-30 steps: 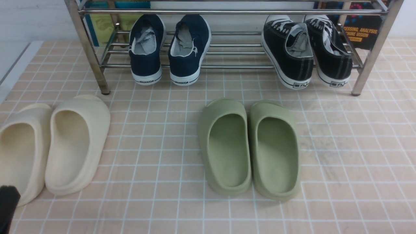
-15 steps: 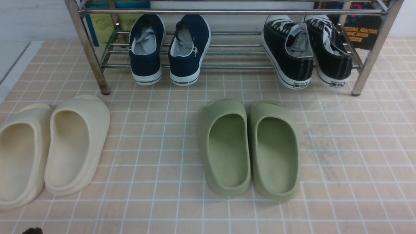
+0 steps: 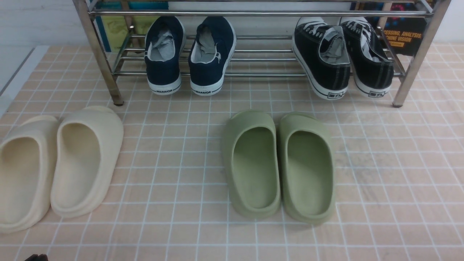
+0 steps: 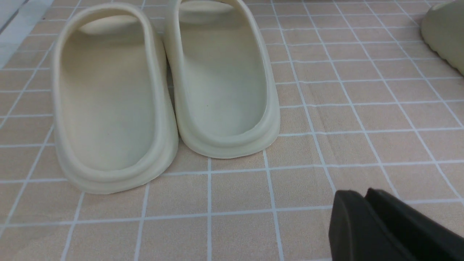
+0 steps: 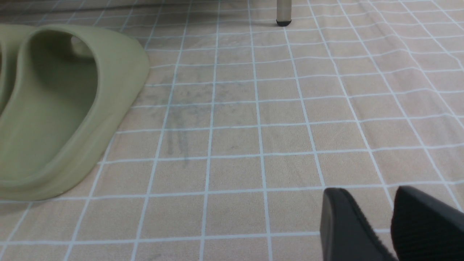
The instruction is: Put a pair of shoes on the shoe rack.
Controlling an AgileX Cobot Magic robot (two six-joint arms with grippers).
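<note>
1. The pair of shoes (image 3: 190, 54), two navy slip-ons with white soles marked "WARRIOR", sits on the low shelf of the shoe rack (image 3: 253, 13), toward its left end, heels facing the near side and overhanging the front bar.
2. The two navy shoes stand side by side with a small gap between them; crumpled grey paper shows inside each.
3. A pair of black lace-up sneakers (image 3: 342, 56) rests on the same shelf toward the right end, well apart from the navy pair.
4. On the tiled floor (image 3: 380, 181) near the rack, green slides (image 3: 278, 165) lie together in the middle, and cream slides (image 3: 58, 165) lie together at the left.
5. The left gripper (image 4: 366, 197) hangs low over bare tiles, near the heels of the cream slides; its two dark fingers lie pressed together with nothing between them.
6. The right gripper (image 5: 377, 201) hangs over bare tiles to the right of the green slides; its fingers stand slightly apart with a narrow gap, holding nothing.
7. In the front view only a dark sliver of the left arm (image 3: 36, 257) shows at the near left edge.
</note>
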